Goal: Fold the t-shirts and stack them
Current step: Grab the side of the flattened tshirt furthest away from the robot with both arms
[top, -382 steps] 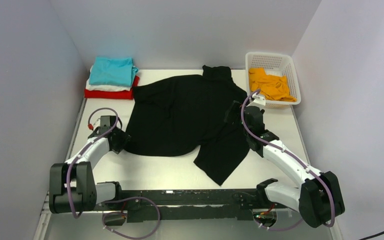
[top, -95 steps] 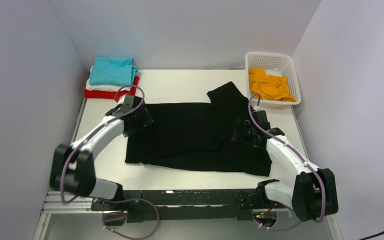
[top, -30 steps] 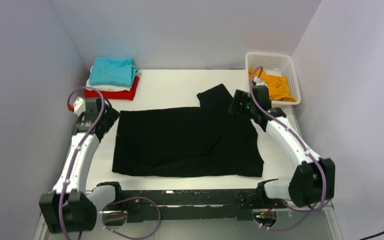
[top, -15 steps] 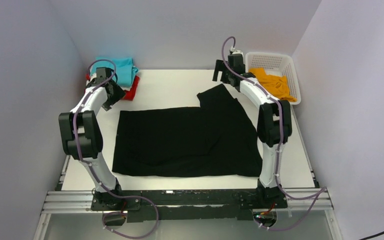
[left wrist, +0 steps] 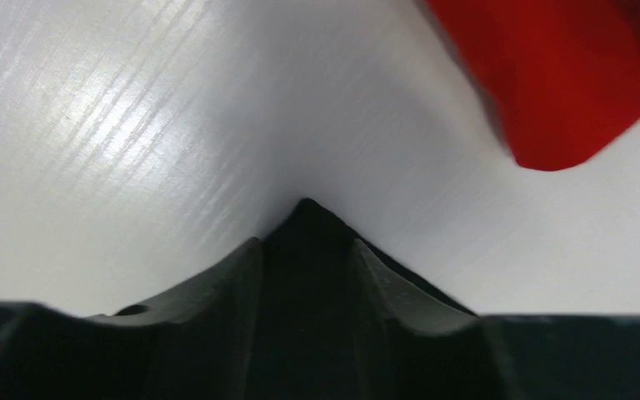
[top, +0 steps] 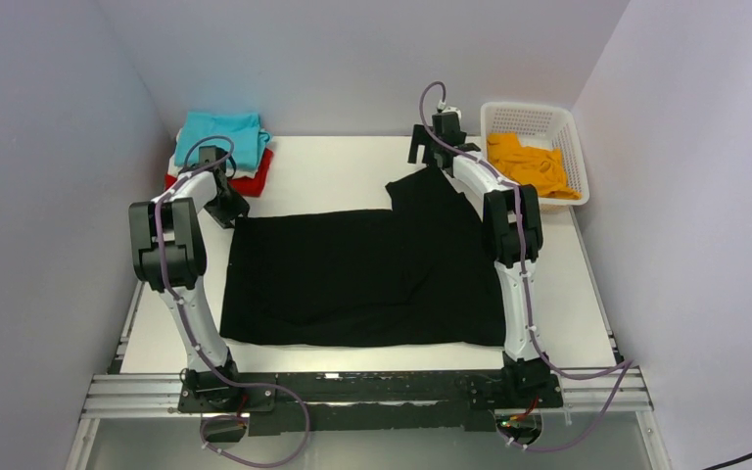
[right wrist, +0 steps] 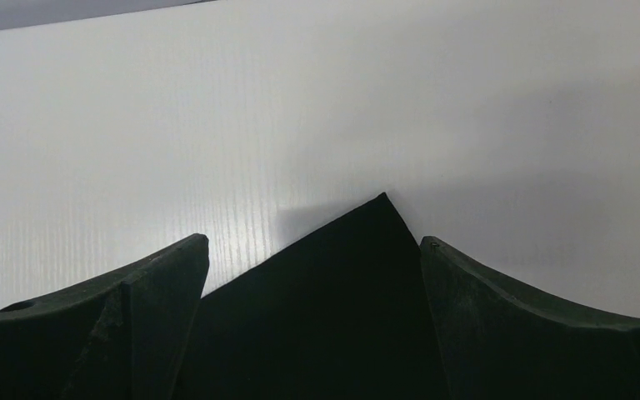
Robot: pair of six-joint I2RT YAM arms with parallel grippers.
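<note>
The large black t-shirt (top: 362, 279) lies flat in a rectangle, with one sleeve (top: 433, 193) sticking out toward the far side. My left gripper (top: 229, 208) (left wrist: 304, 243) is down at its far left corner; the black corner (left wrist: 304, 212) pokes out between jaws that are only narrowly apart. My right gripper (top: 428, 164) (right wrist: 312, 242) is at the sleeve tip, and its wide-open jaws straddle the black point (right wrist: 367, 250). Folded teal (top: 220, 135), white (top: 182, 163) and red (top: 255, 182) (left wrist: 550, 83) shirts are stacked at the far left. An orange shirt (top: 527, 168) sits in the basket.
The white lattice basket (top: 529, 106) stands at the far right corner, just right of my right arm. The shirt stack sits close behind my left gripper. Grey walls enclose the table on three sides.
Both arms have stretched out to the far side. The left gripper came from beside the stack down to the shirt's far left corner. The right gripper shifted left to the sleeve tip. The shirt lies still.
</note>
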